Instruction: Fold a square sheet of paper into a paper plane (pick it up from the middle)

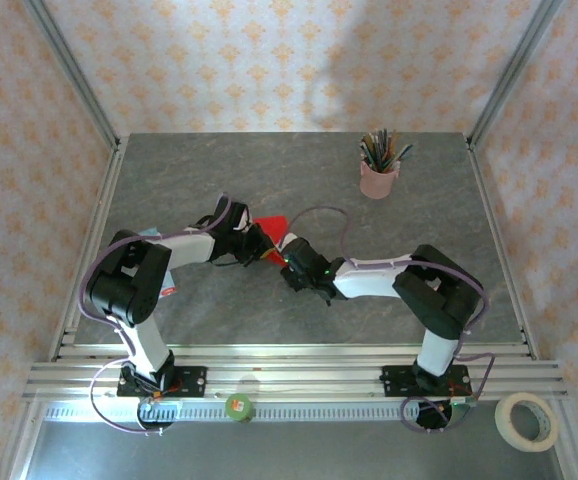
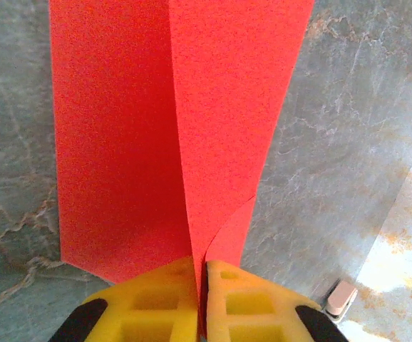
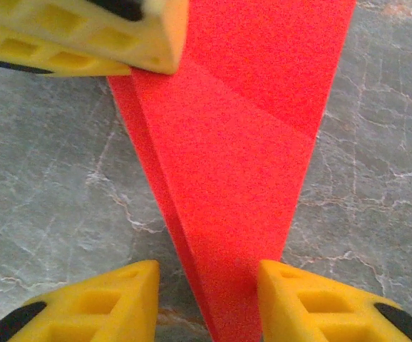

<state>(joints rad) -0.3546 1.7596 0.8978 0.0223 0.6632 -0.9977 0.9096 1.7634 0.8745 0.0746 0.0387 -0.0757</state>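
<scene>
A grey, marble-veined surface point(image 1: 219, 170) lies inside an aluminium frame, with walls of pale patterned paper behind and to both sides. The two black-and-white arms reach in from its near edge and meet around the middle, the left arm point(image 1: 129, 285) bending in from the left and the right arm point(image 1: 429, 290) from the right. In the top view their wrists cover most of what they work on.

Between them is the thin bright red paper point(image 1: 274, 228), folded into a narrow pointed dart with a centre crease. From above, only a small red corner shows past the left wrist. It sits near the middle of the surface, a little toward the left arm.

A roll of cream masking tape point(image 1: 502, 420) lies off the surface at the near right corner, beside the right arm's base. A pink pencil cup point(image 1: 378, 180) full of pencils stands toward the far right, well apart from the paper. A small green roll point(image 1: 239, 407) rests on the front rail between the two bases.

The left claw point(image 2: 199, 281) is pressed closed on the paper's crease, and the folded layers rise away from its yellow fingers point(image 2: 156, 299).

The right claw point(image 3: 207, 271) stands parted, and the dart's point lies between its fingers point(image 3: 120, 299). The right-hand finger is just beside the paper's edge and the other is clear of it, so it pinches nothing. The left claw's fingers cross the top left of that wrist view, on the paper's wider end.
</scene>
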